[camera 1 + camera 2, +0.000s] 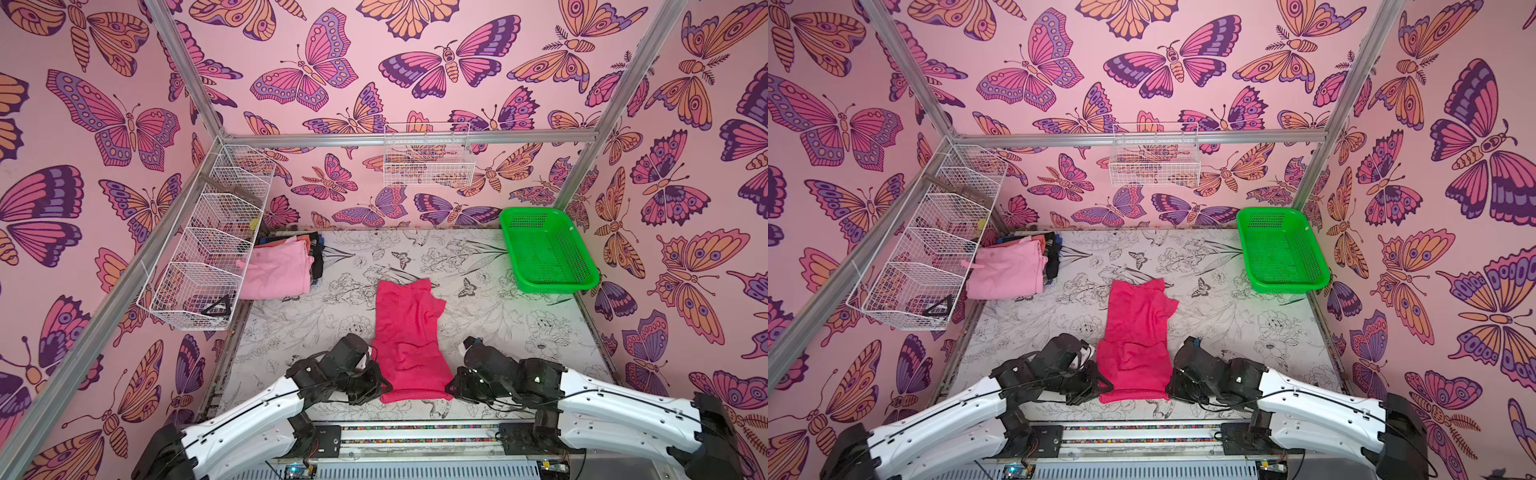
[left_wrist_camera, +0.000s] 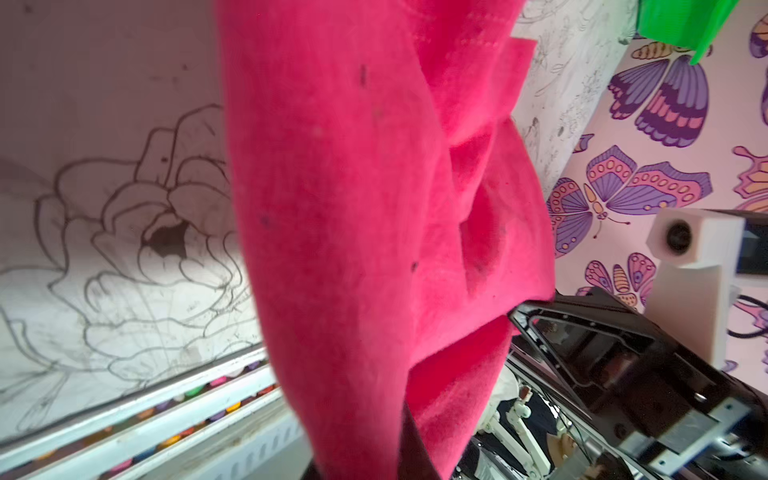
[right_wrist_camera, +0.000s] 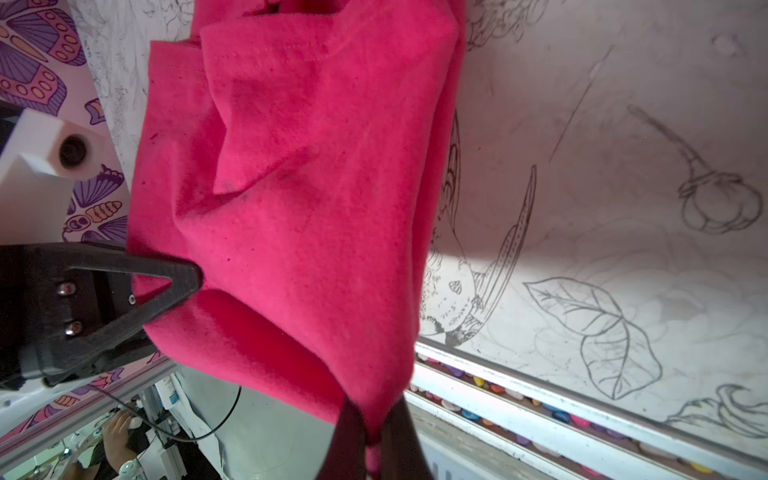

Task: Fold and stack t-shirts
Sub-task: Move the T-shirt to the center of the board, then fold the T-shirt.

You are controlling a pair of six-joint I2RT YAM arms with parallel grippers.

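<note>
My left tool (image 1: 384, 388) and right tool (image 1: 449, 387) each pinch a near hem corner of the crimson t-shirt (image 1: 409, 332), lying part-folded on the worktop (image 1: 490, 328), left of the green basket (image 1: 544, 249) and nearer me. The light pink t-shirt (image 1: 278, 270) tops a pile farther left.

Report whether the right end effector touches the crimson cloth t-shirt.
Touching: the right wrist view shows the right end effector pinching a corner of the crimson cloth t-shirt.
</note>
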